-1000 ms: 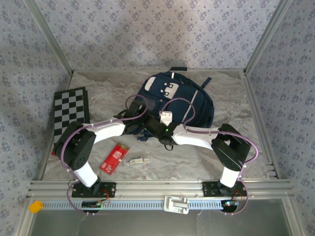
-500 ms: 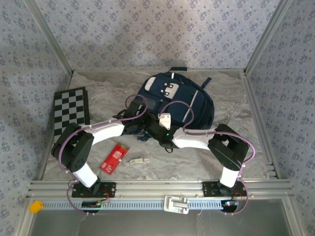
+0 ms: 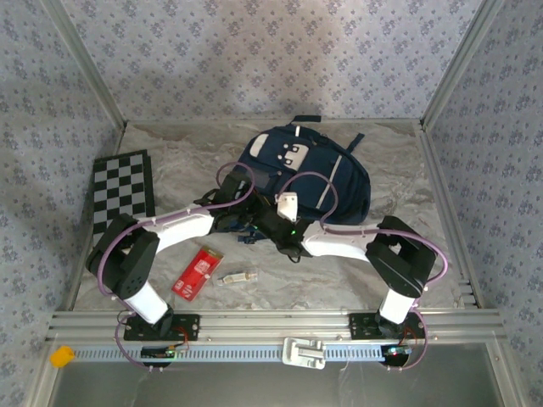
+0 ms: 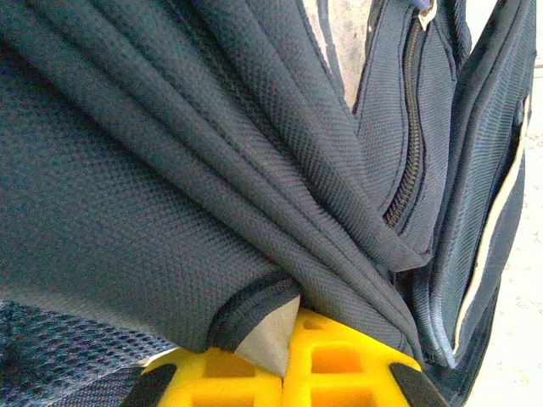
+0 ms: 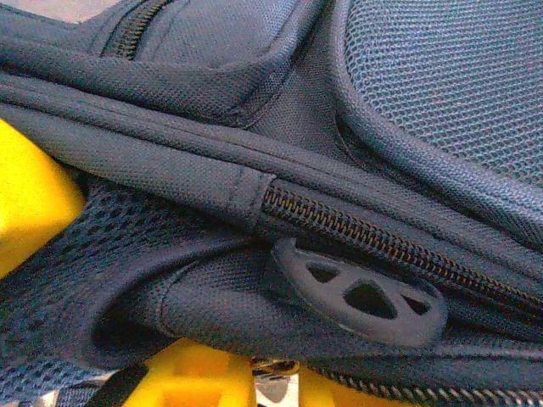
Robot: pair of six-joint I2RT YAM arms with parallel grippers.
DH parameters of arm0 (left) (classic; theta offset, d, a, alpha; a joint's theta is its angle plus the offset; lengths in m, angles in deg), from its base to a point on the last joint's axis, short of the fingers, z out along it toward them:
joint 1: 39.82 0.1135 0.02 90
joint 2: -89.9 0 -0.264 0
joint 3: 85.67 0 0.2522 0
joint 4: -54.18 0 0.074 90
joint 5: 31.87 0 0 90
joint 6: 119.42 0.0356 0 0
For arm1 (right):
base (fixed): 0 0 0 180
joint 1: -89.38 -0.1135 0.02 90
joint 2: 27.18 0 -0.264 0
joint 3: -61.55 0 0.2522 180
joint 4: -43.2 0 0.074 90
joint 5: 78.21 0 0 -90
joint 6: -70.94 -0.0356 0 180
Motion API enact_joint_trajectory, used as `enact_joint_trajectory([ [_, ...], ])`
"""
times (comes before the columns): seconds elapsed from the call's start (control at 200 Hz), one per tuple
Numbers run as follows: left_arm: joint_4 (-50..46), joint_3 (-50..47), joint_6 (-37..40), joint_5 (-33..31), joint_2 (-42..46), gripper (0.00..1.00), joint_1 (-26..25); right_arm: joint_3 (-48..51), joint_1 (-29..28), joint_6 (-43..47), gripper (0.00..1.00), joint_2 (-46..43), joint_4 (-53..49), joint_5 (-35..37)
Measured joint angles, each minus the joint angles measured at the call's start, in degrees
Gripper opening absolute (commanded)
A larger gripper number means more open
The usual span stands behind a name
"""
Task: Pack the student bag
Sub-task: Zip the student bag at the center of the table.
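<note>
The student bag (image 3: 310, 165), navy with a white patch and pale stripes, lies at the middle back of the table. Both grippers meet at its near left edge. My left gripper (image 3: 244, 222) is shut on a fold of the bag's fabric (image 4: 254, 254); its yellow fingers (image 4: 339, 365) press together at the bottom of the left wrist view. My right gripper (image 3: 271, 225) sits under a closed zipper (image 5: 382, 246) with a grey rubber pull (image 5: 365, 297). Its yellow fingers (image 5: 191, 377) are nearly together, with the zipper's metal link between them.
A checkerboard (image 3: 123, 188) lies at the left edge. A red packet (image 3: 197, 271) and a small white item (image 3: 237, 276) lie in front of the left arm. A small blue thing (image 3: 244, 238) peeks out under the grippers. Frame posts border the table on both sides.
The right arm's forearm and elbow have shifted slightly. Both grippers stay at the bag's near left edge, and the bag has barely moved.
</note>
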Motion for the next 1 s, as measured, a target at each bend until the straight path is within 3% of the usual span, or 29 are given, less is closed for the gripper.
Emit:
enact_joint_trajectory([
  [0.235,-0.1,0.0,0.2,0.0,0.2,0.00,-0.4,2.3,-0.2,0.0,0.00,-2.8,0.6,-2.1],
  [0.71,-2.5,0.0,1.8,2.8,0.3,0.00,1.7,12.6,0.7,-1.3,0.00,-14.8,-0.5,-7.6],
  [1.004,-3.0,-0.2,3.1,3.7,0.4,0.00,5.6,21.7,6.3,-3.0,0.04,-28.1,-4.8,-9.1],
])
